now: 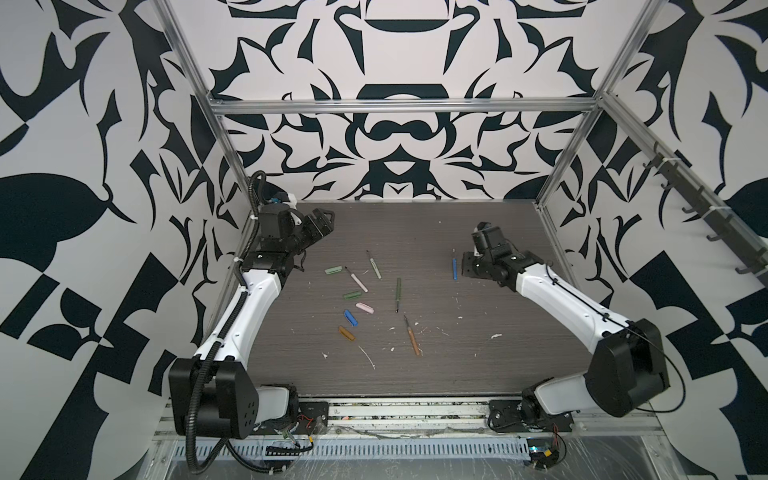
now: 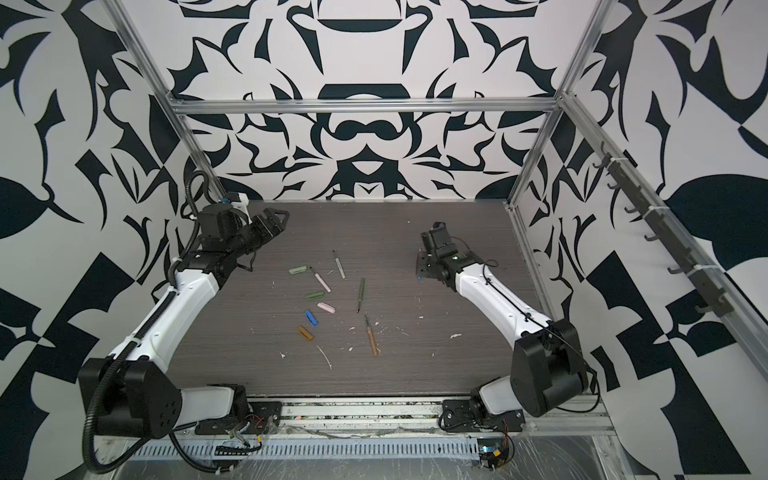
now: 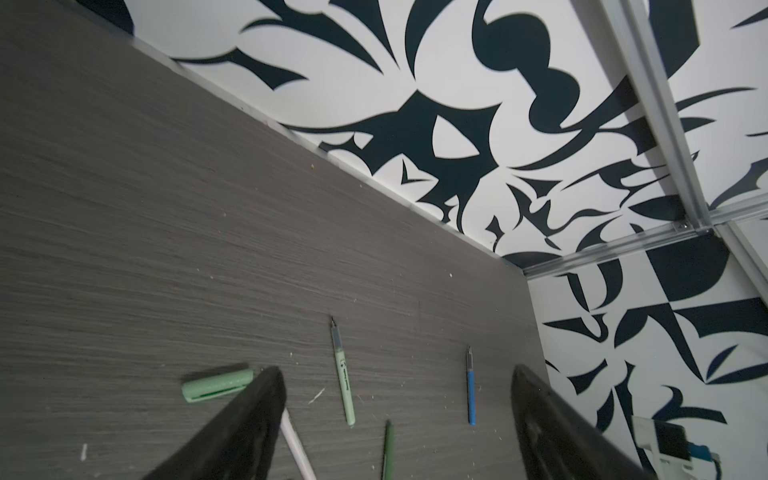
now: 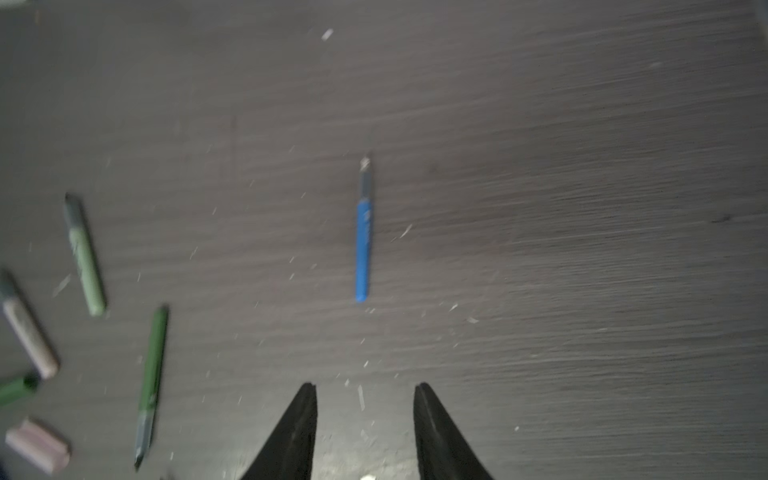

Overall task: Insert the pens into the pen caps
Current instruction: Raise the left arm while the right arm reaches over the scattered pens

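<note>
Five pens lie on the dark table: pale green [image 1: 374, 264], pink [image 1: 357, 279], dark green [image 1: 398, 294], orange-brown [image 1: 412, 335] and, apart at the right, blue [image 1: 454, 265]. The pen caps lie left of centre: pale green [image 1: 334, 270], dark green [image 1: 351, 295], pink [image 1: 365, 308], blue [image 1: 350, 318], orange-brown [image 1: 347, 333]. My right gripper [image 4: 365, 388] hovers just beside the blue pen [image 4: 363, 241], jaws narrowly apart, nothing between them. My left gripper [image 3: 399, 374] is raised at the back left, open wide and empty, above the pale green cap [image 3: 218, 382].
White flecks and scuffs dot the table [image 1: 478, 365], mostly towards the front. Patterned walls and aluminium frame posts [image 1: 552, 195] close in the back and sides. The arm bases sit on a rail [image 1: 395, 409] along the front edge.
</note>
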